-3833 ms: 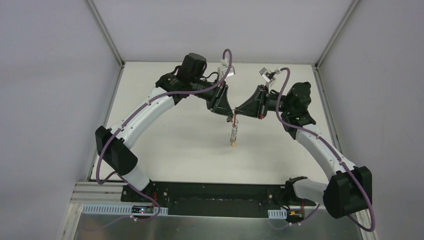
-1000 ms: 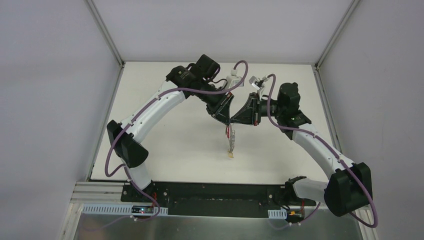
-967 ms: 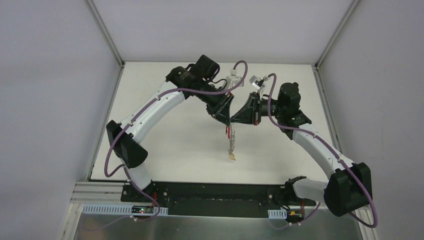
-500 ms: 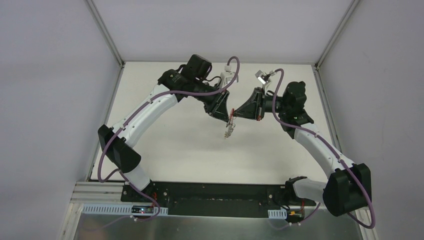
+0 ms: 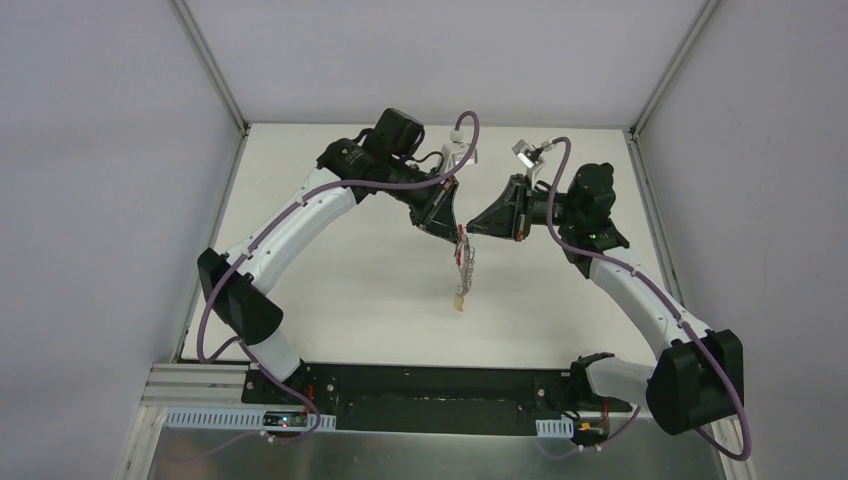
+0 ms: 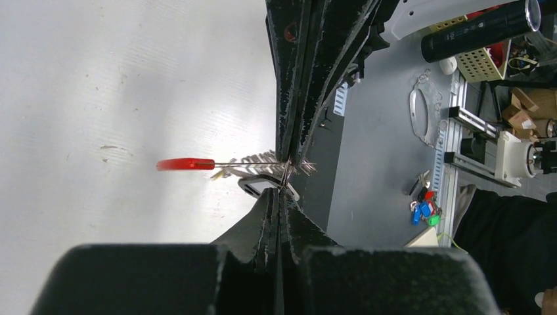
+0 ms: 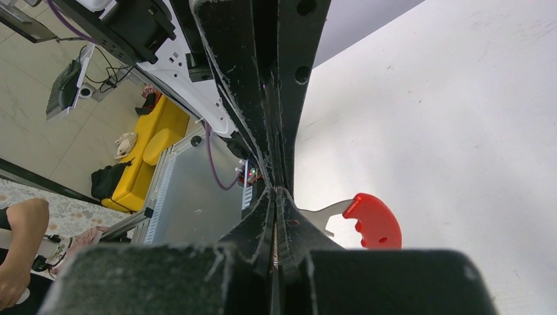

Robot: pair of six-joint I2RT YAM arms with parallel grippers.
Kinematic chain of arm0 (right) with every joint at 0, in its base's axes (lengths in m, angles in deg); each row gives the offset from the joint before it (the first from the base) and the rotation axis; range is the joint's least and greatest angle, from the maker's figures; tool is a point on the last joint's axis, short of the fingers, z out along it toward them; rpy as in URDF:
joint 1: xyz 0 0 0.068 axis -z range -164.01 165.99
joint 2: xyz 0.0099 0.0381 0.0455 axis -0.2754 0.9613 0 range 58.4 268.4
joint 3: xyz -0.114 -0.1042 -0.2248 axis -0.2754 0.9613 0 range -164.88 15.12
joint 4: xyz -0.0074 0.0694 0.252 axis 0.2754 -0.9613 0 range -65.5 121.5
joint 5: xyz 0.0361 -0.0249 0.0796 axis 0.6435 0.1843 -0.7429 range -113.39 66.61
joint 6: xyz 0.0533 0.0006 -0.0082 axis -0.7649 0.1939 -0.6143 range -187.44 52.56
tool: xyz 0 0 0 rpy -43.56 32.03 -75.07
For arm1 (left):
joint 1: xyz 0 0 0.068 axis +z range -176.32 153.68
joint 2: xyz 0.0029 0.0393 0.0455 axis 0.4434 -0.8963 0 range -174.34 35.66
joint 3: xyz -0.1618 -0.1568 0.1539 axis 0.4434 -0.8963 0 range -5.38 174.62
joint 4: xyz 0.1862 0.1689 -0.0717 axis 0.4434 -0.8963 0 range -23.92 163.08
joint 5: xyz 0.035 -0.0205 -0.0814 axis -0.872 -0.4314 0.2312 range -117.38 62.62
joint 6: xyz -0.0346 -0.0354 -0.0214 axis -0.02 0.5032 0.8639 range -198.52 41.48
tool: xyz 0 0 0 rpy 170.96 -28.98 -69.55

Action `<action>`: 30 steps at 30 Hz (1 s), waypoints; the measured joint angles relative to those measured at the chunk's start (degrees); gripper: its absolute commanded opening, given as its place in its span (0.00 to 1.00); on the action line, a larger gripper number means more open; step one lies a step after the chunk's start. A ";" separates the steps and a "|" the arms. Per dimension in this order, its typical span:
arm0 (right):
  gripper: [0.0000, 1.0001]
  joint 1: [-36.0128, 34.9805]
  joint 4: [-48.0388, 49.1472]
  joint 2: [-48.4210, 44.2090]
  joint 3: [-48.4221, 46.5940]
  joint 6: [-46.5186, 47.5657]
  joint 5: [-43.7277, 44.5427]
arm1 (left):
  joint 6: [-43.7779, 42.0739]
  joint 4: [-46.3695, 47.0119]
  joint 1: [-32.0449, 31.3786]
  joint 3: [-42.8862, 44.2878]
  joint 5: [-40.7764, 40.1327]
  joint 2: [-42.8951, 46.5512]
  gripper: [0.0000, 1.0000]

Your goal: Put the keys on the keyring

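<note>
Counter (image 5: 350,260) plain off-white, faintly scuffed. Keys (image 5: 465,265) silver, the lowest one yellow-headed; another's head (image 6: 185,163) bright red. Left pincer (image 5: 453,228) and right pincer (image 5: 474,227) matte black. Arms (image 5: 300,215) white with black joints, and purple cables (image 5: 477,135) loop along them. Walls (image 5: 100,150) pale grey.

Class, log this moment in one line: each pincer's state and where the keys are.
left pincer: shut, tip-to-tip with the right | right pincer: shut on the keys | keys: hanging below the pincer tips

white table (image 5: 340,300) | grey walls (image 5: 90,200) | yellow seat (image 7: 150,147) — perhaps a sofa — beyond table
</note>
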 measured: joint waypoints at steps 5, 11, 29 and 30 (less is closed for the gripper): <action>0.00 0.09 0.15 -0.02 0.00 -0.07 0.02 | 0.50 0.26 0.00 0.00 1.29 -0.31 0.00; 0.00 0.33 0.44 -0.02 0.00 -0.42 0.04 | 1.81 1.31 0.00 -0.24 2.45 -0.46 0.00; 0.00 1.03 2.73 -0.02 0.07 -2.60 -0.24 | 2.93 2.89 0.07 -0.90 4.46 -1.90 0.18; 0.00 1.07 2.97 -0.02 0.07 -2.60 -0.22 | 2.91 2.80 0.33 -0.90 4.44 -1.90 0.21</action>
